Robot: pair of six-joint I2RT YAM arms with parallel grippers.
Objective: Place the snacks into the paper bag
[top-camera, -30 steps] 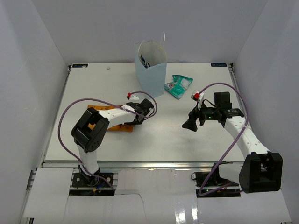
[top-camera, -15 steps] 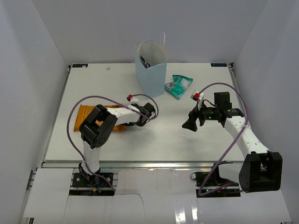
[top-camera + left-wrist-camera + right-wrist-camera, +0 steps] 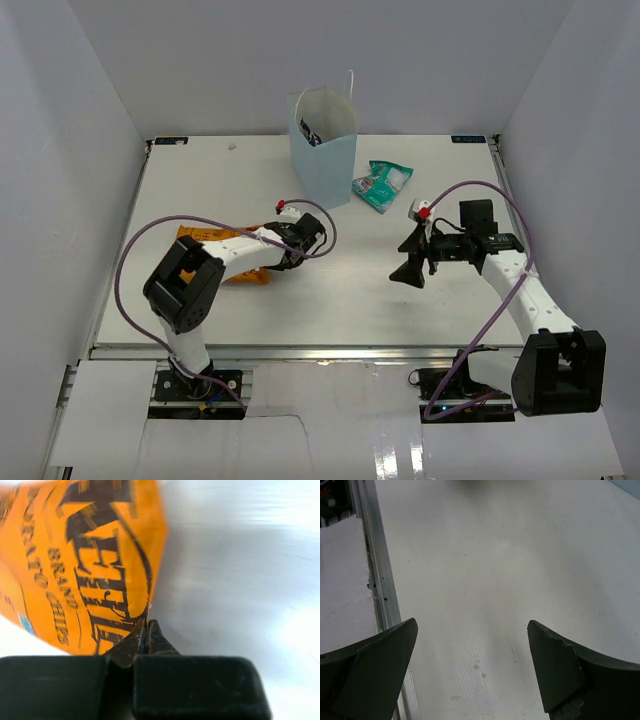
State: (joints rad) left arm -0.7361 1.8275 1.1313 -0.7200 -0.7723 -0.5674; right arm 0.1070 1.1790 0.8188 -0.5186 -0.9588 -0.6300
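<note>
The large orange chip bag (image 3: 205,246) lies on the table's left half, partly under my left forearm. In the left wrist view the orange chip bag (image 3: 85,565) fills the upper left, and its lower edge runs into the tips of my left gripper (image 3: 148,623), which is shut on that edge. In the top view the left gripper (image 3: 276,262) sits at the bag's right end. The pale blue paper bag (image 3: 325,155) stands upright at the back centre with a dark packet (image 3: 310,130) inside. A teal pouch (image 3: 383,185) lies to its right. My right gripper (image 3: 408,272) hangs open and empty over bare table (image 3: 485,570).
The table's metal front rail (image 3: 380,580) runs past my right gripper's left finger (image 3: 380,670). White walls close in the table on the left, right and back. Purple cables loop above both arms.
My left gripper has closed on the orange chip bag's edge, and the bag has shifted left under the arm. The right gripper has barely moved and stays open.
</note>
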